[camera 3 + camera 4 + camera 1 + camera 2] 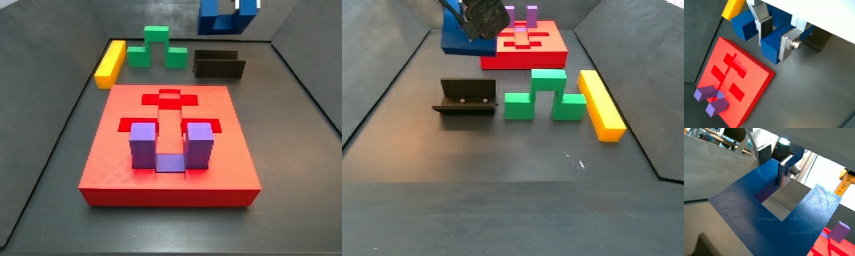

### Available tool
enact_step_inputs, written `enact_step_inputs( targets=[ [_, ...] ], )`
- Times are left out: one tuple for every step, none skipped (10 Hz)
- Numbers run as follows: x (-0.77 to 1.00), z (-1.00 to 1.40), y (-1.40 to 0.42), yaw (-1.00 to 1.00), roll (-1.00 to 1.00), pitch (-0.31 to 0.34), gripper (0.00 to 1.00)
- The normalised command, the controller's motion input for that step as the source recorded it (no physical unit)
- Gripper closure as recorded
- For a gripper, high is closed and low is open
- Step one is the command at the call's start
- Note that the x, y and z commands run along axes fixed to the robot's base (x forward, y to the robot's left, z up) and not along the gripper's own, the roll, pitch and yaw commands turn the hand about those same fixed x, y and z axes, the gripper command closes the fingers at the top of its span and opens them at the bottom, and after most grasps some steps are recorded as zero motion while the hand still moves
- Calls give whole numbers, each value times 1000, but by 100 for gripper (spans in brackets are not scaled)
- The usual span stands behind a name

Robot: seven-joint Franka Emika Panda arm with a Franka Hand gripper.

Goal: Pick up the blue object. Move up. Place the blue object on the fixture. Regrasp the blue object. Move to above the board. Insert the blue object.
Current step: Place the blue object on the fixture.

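Pincer: the two-finger pincer (pixel 775 34) is closed on the saturated blue U-shaped plastic block (pixel 769 32), held in the air; one flat silver finger (pixel 786 46) lies flat against a prong's outer face, and the other finger goes down into the gap between the prongs, so the jaws stand only one prong's thickness apart.
Blue block, close up: in a wrist view the blue block (pixel 764 210) fills the picture, its faces faintly scuffed and matt, its edges square.
Handling: I judge it stiff and light, solid plastic that will not give under the pads; the smooth flat faces could slip or pivot if pinched off-centre.
Where to hold: flat across a prong, as now, looks sound; for insertion a grip on the base, prongs pointing down, would probably serve better.
Fixture: the dark L-shaped bracket fixture (pixel 466 98) stands bare on the grey tabletop (pixel 489 190), below and apart from the raised blue block (pixel 462 38).
Neighbours: a green stepped block (pixel 547 95) sits just beside the fixture, with a long yellow bar (pixel 601 104) past it.
Board: the large flat red square board (pixel 168 145) already carries a paler purple U-shaped block (pixel 166 146), prongs up.
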Motion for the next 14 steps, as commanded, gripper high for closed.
enact_step_inputs(
  targets=[
    [840,-209,471,0,14,466,100],
    [934,-346,489,0,0,354,100],
    [909,-477,497,0,-83,169,100],
    [794,-457,511,51,-237,23,100],
    [614,-406,429,163,-311,0,100],
    [597,-257,309,97,-277,0,100],
    [700,-103,86,0,-271,0,100],
    [737,-94,0,0,-257,0,100],
    [586,-117,0,-6,-303,0,100],
    [397,-109,-17,-140,-154,0,100],
    [466,-111,0,-323,-114,0,100],
    [586,-111,57,-583,-151,0,100],
    [520,-166,109,-677,-149,0,100],
    [366,-146,100,-629,-274,-9,100]
  ],
)
